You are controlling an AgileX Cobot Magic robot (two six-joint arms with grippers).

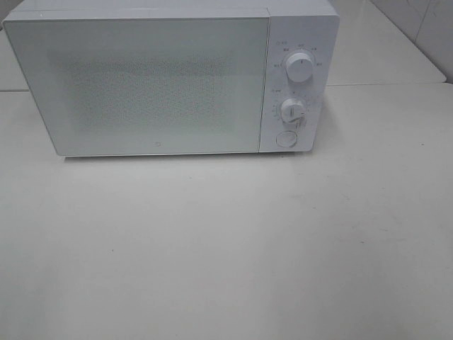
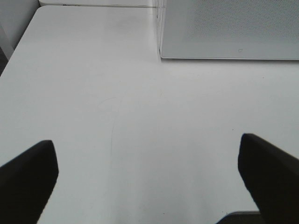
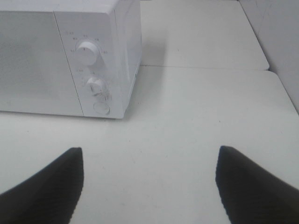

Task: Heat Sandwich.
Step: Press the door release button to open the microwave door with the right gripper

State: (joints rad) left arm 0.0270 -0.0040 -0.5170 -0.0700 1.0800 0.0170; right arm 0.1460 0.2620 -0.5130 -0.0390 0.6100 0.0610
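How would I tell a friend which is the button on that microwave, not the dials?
Find the white microwave at the back of the pale table, then its control panel on the right side. Beneath the upper knob and lower knob sits the round button, the lowest of the three: it is flat and plain, with no raised grip and no markings around it.

A white microwave point(image 1: 141, 85) is sitting at the back of a pale bench point(image 1: 226, 248), its door closed. An upper dial point(image 1: 300, 69), a lower dial point(image 1: 291, 110) and a round button point(image 1: 286, 139) are lining its right-hand panel, stacked top to bottom.
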